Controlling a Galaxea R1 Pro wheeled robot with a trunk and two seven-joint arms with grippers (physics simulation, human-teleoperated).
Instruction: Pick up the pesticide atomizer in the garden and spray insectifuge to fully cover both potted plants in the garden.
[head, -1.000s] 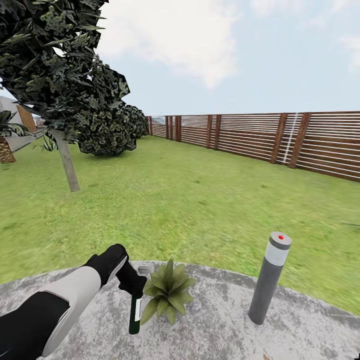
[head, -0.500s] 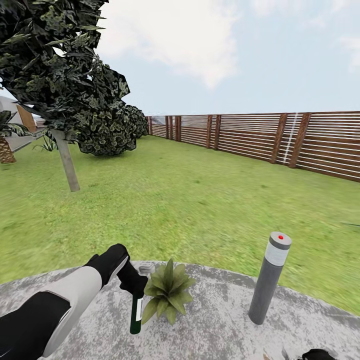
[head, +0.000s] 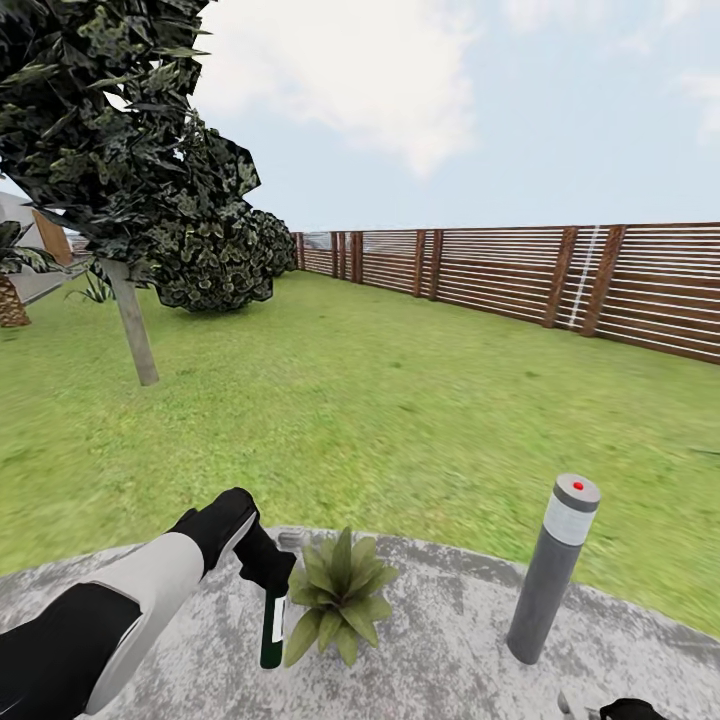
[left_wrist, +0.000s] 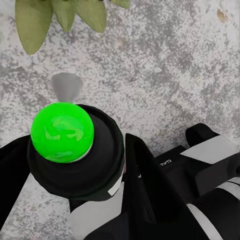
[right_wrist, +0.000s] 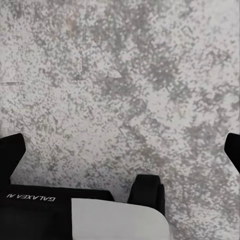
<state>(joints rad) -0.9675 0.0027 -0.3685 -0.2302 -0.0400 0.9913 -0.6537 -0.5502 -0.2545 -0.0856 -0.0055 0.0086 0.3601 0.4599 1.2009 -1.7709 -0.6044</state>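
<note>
We clamp our left pincer (head: 268, 575) on the pesticide atomizer (head: 271, 628), hanging just beside 1 potted plant (head: 338, 592) for spraying; our right pincer's (right_wrist: 120, 150) fingers stand apart

The head camera moves slightly forward; the bollard lamp (head: 555, 570) and potted plant (head: 338, 595) sit lower and further right.

Head view high over patio (head: 450, 650); wrist views straight down, close.

I see the slim dark green atomizer bottle (head: 272, 628) just left of the low olive-leaved potted plant (head: 339, 596) on the grey round paved patio (head: 440, 650); the grey bollard lamp post (head: 552, 570) stands right.
</note>
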